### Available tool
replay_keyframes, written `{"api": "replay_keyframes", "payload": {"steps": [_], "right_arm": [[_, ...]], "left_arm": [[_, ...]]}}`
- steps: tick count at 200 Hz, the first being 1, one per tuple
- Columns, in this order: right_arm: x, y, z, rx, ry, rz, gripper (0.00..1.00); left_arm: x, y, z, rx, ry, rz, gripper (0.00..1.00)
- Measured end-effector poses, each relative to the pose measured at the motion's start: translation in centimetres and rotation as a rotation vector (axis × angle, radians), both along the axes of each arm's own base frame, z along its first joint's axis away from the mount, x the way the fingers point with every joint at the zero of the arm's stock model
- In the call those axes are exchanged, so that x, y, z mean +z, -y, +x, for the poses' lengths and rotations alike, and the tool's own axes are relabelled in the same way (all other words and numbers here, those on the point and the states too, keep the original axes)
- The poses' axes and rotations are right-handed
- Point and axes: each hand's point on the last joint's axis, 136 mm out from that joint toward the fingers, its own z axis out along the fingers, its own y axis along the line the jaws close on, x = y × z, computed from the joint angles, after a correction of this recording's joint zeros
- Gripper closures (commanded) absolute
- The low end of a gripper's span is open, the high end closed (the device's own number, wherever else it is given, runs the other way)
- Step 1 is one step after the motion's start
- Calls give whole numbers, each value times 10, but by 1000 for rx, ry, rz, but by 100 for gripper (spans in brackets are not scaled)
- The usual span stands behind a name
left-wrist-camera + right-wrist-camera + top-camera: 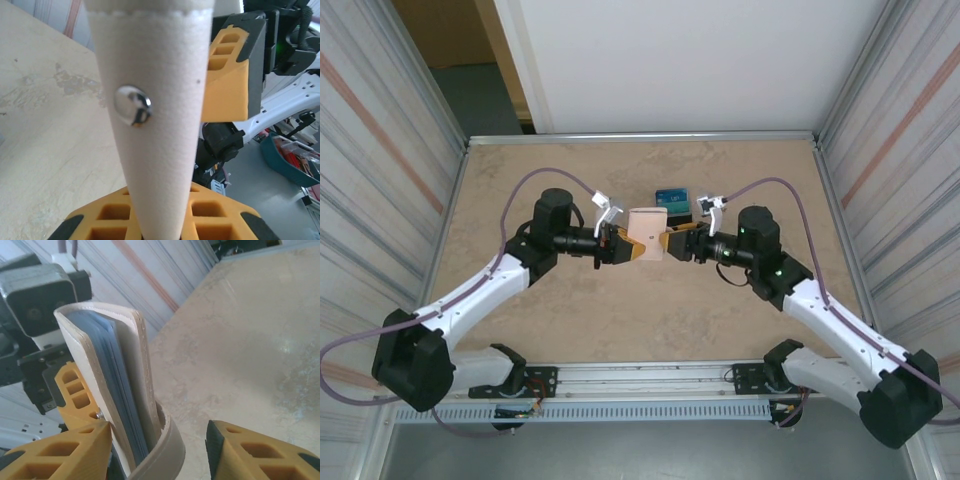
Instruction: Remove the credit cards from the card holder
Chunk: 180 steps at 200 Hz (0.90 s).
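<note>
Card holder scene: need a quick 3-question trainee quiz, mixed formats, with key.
1. True or false: the left pincer is clamped on the card holder.
2. Where do the loose teal credit cards lie? A) on the table, behind the holder B) beside the left arm's base C) on the front rail
3. Fill in: in the right wrist view, the card stack inside the holder is ___ in colour.

Key: 1 true; 2 A; 3 blue.
</note>
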Motion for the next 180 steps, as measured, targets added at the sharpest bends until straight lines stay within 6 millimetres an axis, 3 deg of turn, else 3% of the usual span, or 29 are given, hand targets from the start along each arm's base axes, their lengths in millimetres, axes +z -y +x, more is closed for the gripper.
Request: {"api": "replay_keyframes", "payload": {"steps": [46,180], "right_arm": [[10,14,-6,-27,39,24,50],[4,4,-11,39,24,33,55]], "left_arm": [[12,1,-4,-23,3,-41,100],[23,6,-14,-90,-1,-87,99]]}}
